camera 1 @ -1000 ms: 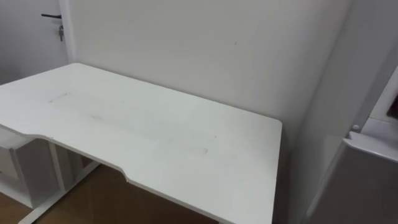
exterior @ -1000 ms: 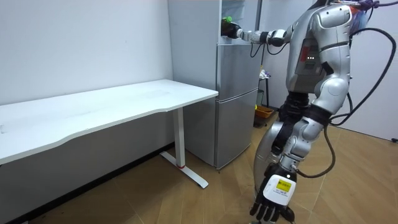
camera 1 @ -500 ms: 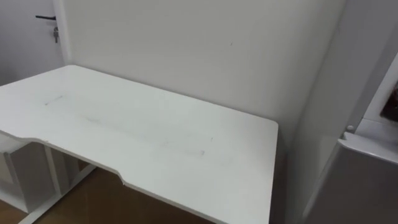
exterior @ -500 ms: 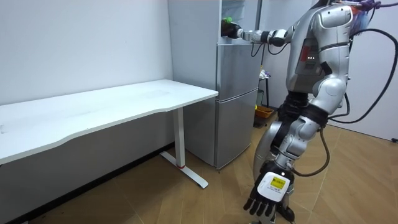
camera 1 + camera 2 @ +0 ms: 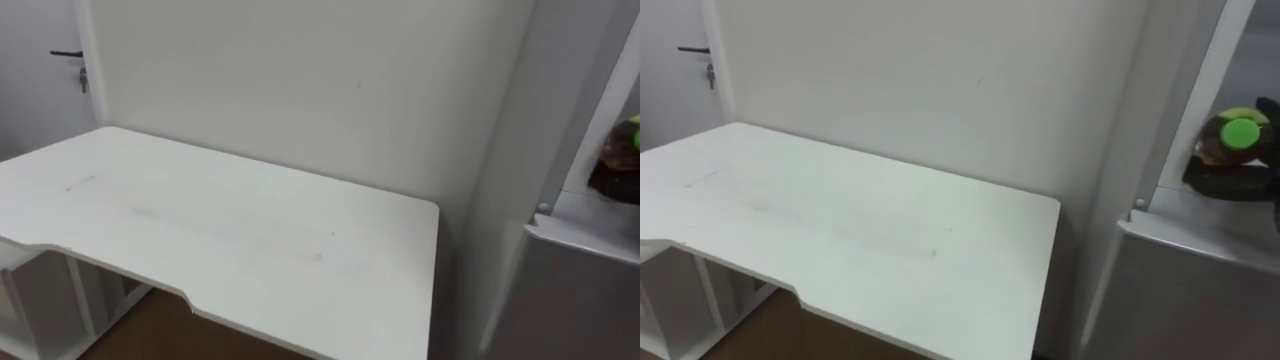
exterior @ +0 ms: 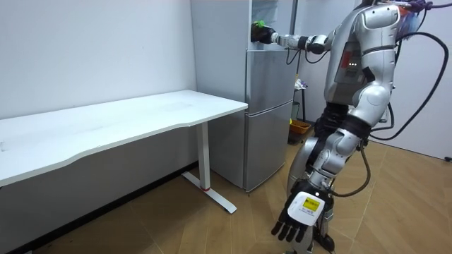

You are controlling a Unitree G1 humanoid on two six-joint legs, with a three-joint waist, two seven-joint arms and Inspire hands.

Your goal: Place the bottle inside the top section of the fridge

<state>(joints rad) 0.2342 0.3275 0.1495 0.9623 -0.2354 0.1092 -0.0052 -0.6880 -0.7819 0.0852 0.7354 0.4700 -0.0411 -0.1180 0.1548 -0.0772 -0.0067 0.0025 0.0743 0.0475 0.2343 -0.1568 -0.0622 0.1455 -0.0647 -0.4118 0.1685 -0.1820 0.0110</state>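
While the robot is standing on the wood floor [image 6: 176, 233] at the right of the room view, facing the grey fridge [image 6: 268, 120], its right arm is sticking out level at shoulder height toward the top centre of that frame. The right hand [image 6: 266, 36] is sitting at the mouth of the upper fridge compartment [image 6: 272, 13], with its fingers curling round the bottle [image 5: 1237, 138].

The bottle is showing at the right edge of the right eye view, mid-height, as a dark body with a bright green cap. The cap is facing the camera. It is sitting just above the ledge where the closed grey door [image 5: 1180, 290] begins. Can't tell whether the bottle is resting on the shelf or hanging just over it. Dark fingers are wrapping its right side at the frame edge.

The left hand [image 6: 300, 215] is hanging low at the bottom centre of the room view, close to the camera. Its back is facing out and its fingers are straight and loosely spread, holding nothing.

The white table [image 5: 230, 230] is taking up the left and centre of the eye views, its right end lying just beside the fridge's side wall. A dark door handle [image 5: 66, 53] is showing in the upper left corner of the left eye view.
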